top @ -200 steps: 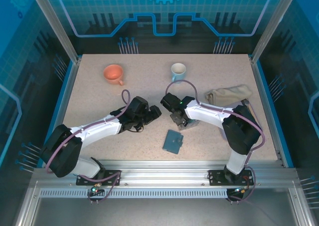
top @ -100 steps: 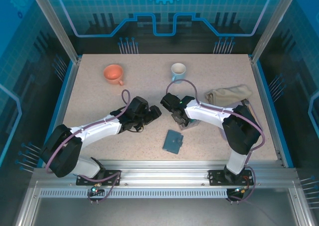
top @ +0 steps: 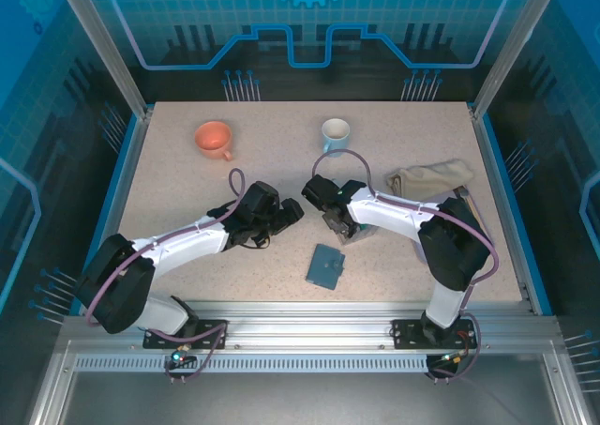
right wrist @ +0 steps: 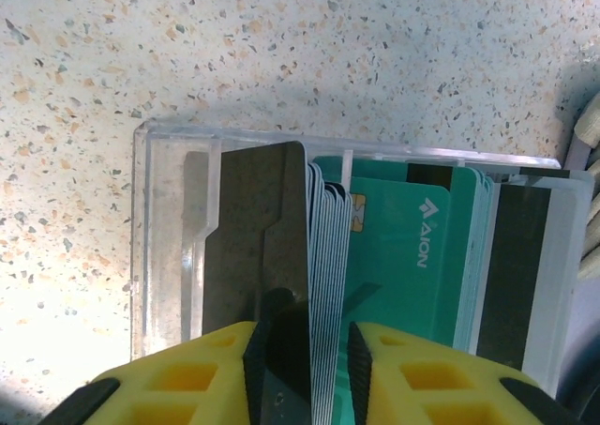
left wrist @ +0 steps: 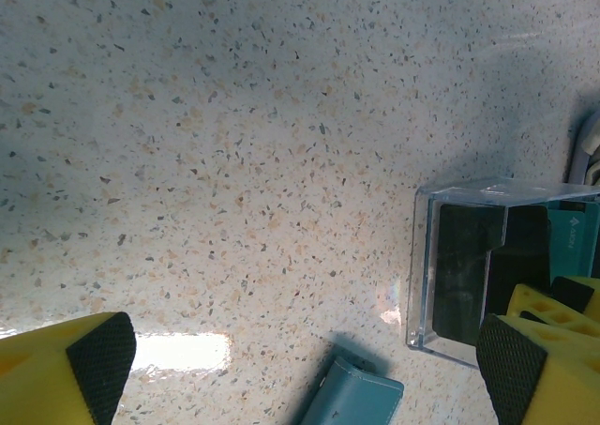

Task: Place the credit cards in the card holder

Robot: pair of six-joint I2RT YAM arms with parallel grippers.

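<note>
The credit cards [right wrist: 323, 256] stand on edge in a clear slotted rack [right wrist: 169, 237], a dark card in front and teal ones [right wrist: 403, 256] behind. My right gripper [right wrist: 305, 350] reaches down into the rack, its black pads pressed on either side of a thick bundle of cards. From above, this gripper [top: 339, 226] sits over the rack near the table's middle. The teal card holder [top: 325, 266] lies flat and closed just in front of it. My left gripper [top: 286, 214] hovers to the left, wide open and holding nothing. Its wrist view has the card holder's corner [left wrist: 356, 397] and the rack [left wrist: 469, 265].
An orange cup [top: 214, 139] and a white-and-blue mug [top: 335, 132] stand at the back of the table. A beige cloth bundle [top: 431, 176] lies at the right, beside the right arm. Blue rails edge the speckled tabletop [top: 187, 190].
The right gripper's jaws have drawn in around the bundle of cards in the rack. The left arm and the card holder have stayed where they were.
</note>
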